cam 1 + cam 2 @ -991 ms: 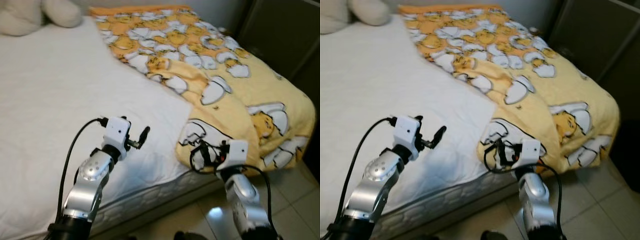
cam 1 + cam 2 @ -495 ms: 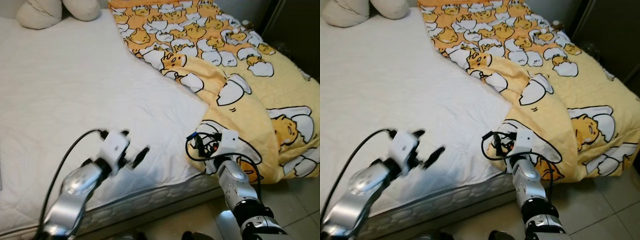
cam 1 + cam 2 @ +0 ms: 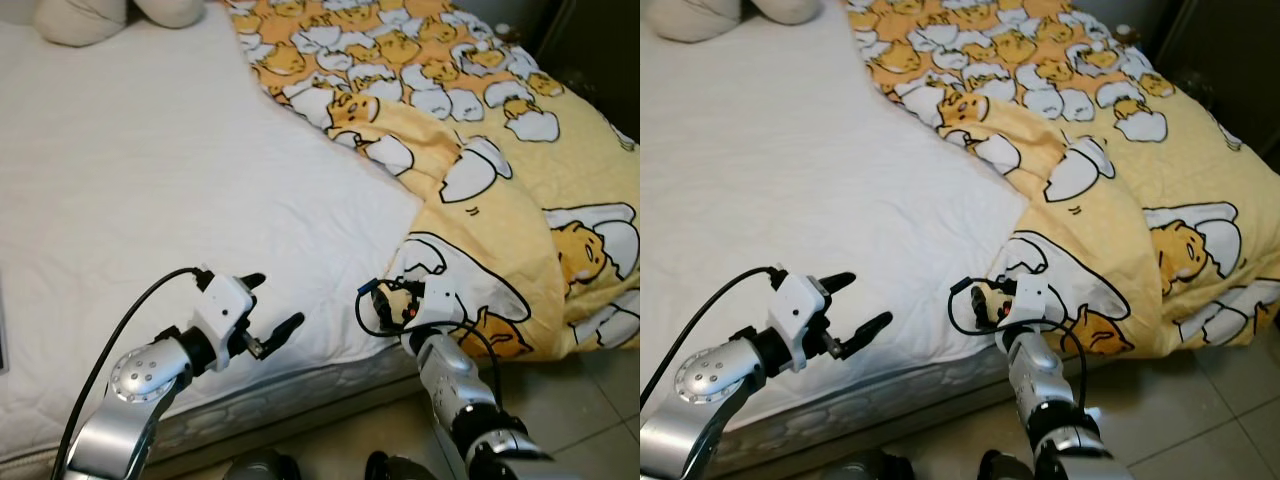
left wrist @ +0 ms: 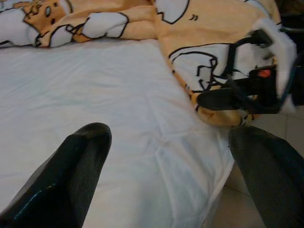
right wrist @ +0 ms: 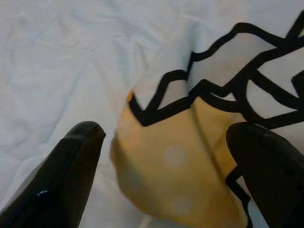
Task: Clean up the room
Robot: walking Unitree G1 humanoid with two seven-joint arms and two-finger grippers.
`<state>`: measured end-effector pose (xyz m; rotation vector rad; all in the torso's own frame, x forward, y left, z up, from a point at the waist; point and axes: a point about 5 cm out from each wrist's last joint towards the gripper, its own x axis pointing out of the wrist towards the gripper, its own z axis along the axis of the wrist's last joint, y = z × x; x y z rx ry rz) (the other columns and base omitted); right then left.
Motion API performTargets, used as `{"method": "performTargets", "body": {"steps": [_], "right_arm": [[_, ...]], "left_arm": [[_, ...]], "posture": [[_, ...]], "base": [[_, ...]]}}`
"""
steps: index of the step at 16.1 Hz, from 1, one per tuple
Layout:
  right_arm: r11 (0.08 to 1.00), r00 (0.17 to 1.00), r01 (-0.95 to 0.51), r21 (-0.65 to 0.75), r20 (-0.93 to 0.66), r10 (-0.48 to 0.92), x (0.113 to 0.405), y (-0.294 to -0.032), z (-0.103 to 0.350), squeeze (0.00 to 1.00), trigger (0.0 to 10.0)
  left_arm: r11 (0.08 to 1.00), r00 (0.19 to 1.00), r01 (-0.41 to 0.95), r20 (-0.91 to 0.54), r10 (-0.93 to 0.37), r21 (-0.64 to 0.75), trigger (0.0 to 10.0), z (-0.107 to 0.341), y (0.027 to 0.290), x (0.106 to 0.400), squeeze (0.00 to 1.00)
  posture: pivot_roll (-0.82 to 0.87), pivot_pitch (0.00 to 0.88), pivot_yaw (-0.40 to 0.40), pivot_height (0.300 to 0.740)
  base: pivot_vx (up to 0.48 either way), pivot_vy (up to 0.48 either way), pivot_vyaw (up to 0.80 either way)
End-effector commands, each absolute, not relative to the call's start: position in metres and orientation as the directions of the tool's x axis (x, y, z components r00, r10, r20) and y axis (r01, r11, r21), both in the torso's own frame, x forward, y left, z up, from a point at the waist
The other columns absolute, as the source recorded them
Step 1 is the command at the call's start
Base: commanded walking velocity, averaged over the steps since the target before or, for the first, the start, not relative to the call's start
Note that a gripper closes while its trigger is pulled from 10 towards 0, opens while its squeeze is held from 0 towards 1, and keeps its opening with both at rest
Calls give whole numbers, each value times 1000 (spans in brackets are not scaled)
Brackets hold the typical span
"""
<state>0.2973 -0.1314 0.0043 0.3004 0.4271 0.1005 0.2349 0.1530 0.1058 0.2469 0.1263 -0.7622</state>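
The right tool (image 5: 161,156), fingers spread, hovers at the yellow blanket (image 3: 500,190) corner; the left tool (image 3: 270,310) is released over the bed (image 3: 150,180).

I see a white quilted mattress (image 3: 150,180), pale glossy tiled floor (image 3: 590,400) (bottom rt), dark cabinet (image 3: 600,50) behind.

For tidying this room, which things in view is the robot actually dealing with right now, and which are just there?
In play:
- yellow blanket, its corner between the open fingers of the right gripper
- white mattress
- left gripper, open above the mattress edge

Just there:
- pillows at the head of the bed
- tiled floor
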Motion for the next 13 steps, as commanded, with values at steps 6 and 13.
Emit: {"method": "performTargets", "body": {"steps": [6, 13], "right_arm": [[955, 869, 27, 294, -480, 124, 301, -133, -1, 0, 10000], [944, 837, -48, 327, -502, 216, 298, -116, -4, 0, 0]], "left_arm": [[614, 628, 777, -233, -742, 141, 10000, 107, 144, 219, 0], [625, 640, 767, -234, -732, 143, 10000, 109, 143, 221, 0]], "posture": [[218, 169, 42, 740], [213, 186, 41, 740]], "base": [[0, 0, 0], [0, 0, 0]]}}
